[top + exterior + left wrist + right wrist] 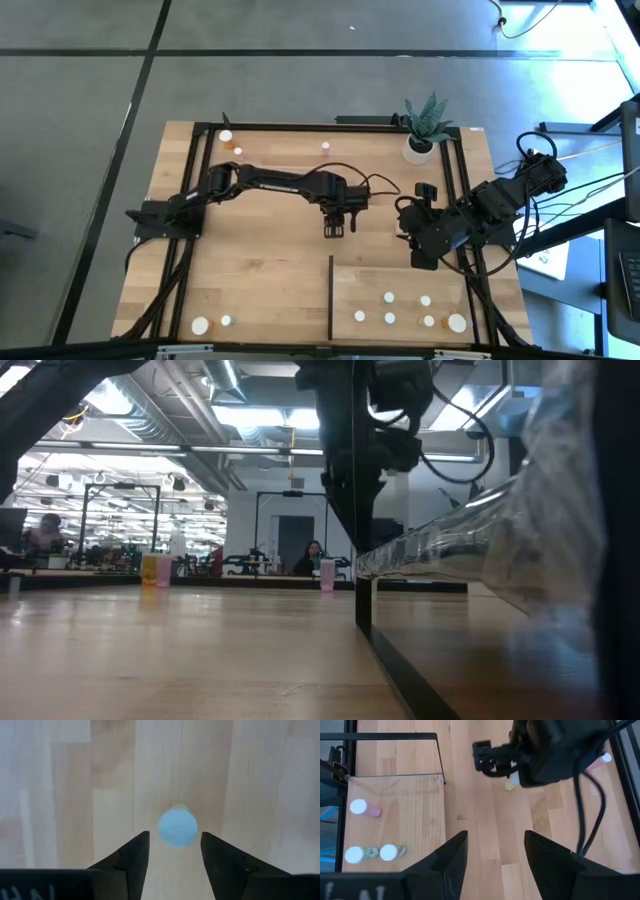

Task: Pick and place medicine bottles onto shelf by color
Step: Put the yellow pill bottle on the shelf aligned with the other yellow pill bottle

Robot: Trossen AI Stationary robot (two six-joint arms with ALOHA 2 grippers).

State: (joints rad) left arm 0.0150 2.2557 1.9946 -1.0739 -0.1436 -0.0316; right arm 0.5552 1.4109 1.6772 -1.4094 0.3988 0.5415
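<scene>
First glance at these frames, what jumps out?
The left claw hangs over mid-table, its open fingers framing a white-capped bottle straight below. The right claw waits open at the far edge of the shelf, where several white-capped bottles stand. A spiky potted plant sits at the far right corner.

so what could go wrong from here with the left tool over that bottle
The left tool hangs open above a small bottle whose white cap sits roughly midway between the fingers; closing off-centre might tip it or knock it away. The shelf already holds several bottles, so placing another there could bump them. The right tool waits open by the shelf, and the arms could crowd.
</scene>
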